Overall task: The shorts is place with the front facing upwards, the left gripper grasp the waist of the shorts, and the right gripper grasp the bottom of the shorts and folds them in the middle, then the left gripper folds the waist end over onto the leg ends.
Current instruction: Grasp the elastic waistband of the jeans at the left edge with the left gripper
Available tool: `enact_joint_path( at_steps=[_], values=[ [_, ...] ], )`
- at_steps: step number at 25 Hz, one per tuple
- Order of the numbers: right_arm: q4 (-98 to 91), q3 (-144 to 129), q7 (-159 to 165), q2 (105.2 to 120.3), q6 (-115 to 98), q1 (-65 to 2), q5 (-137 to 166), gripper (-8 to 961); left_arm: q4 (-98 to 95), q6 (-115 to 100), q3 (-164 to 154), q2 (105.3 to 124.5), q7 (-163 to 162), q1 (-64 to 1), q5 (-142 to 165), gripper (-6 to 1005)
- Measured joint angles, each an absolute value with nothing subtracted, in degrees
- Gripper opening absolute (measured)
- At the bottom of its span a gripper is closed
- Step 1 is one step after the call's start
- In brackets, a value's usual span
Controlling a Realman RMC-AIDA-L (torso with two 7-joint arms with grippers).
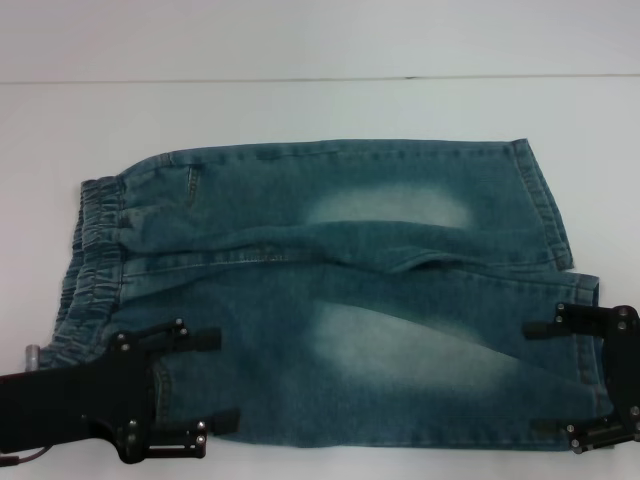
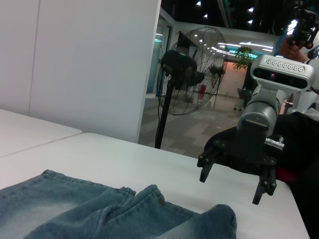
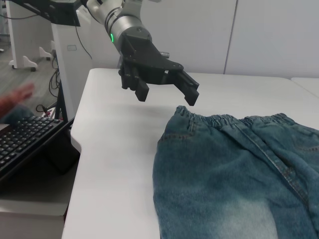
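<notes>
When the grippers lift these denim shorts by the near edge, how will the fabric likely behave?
The shorts will probably drape and sag between the open left gripper and open right gripper, since the denim already creases at the crotch. The gathered waistband looks thicker and easier to pinch. Rolling seems unlikely.

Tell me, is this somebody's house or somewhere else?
Probably not a house: it looks like a lab or office hall. A big standing fan and ceiling lights show behind the white table, a keyboard sits beside it, and robot grippers hover over denim shorts.
</notes>
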State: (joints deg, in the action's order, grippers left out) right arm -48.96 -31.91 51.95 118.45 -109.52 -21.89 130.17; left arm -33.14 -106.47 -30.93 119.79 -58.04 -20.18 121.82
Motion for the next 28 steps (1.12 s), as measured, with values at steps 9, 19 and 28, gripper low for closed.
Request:
enact_joint_path(
  at_steps=[9, 19, 28],
  values=[
    [-49.0, -31.9, 51.9, 118.47, -109.4, -21.9, 130.2, 941, -33.1, -106.3, -30.1, 119.79, -59.4, -20.2, 121.7, 892],
    [-49.0, -32.3, 51.9, 118.63, -109.3, -22.0, 130.2, 940, -45.1, -102.7, -28.8, 120.96, -72.4, -18.1, 123.0, 895],
    [-49.0, -32.3, 53.1, 118.54, -108.2, -22.5, 130.2, 940, -67.6, -100.8, -29.2, 124.17, -90.8, -14.4, 133.4, 893]
  ],
)
